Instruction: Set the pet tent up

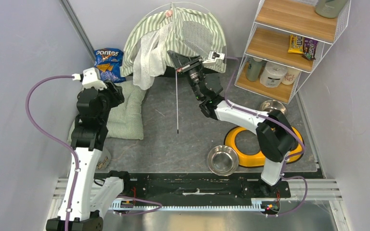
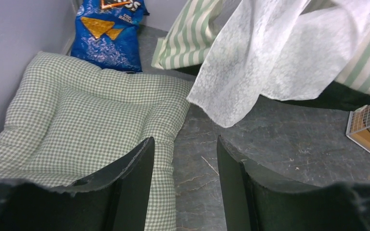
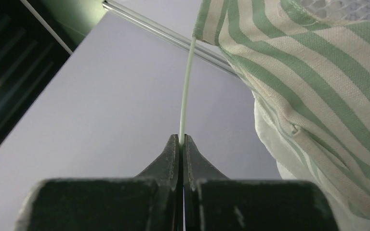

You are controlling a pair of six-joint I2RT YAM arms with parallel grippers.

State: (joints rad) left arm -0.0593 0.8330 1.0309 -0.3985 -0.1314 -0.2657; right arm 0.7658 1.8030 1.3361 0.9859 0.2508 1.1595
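tent: pet tent (image 1: 192,33) sits at the table's back, partly domed, its left fabric sagging.
right gripper (image 3: 182,144): pinched tight on a thin pole (image 3: 187,86) entering the striped sleeve.
left gripper (image 2: 185,144): half open, empty, above the cushion (image 2: 77,115).
remaining: probably finishing the pole and seating its end.

A green-and-white striped fabric pet tent (image 1: 192,36) with white mesh panels is seen as a slumped, half-raised dome at the far middle of the table. A white mesh flap (image 2: 270,57) is draped down its left front. A thin white flexible pole (image 3: 187,86) emerges from a striped sleeve and is pinched between the pressed-together fingers of the right gripper (image 3: 180,140).
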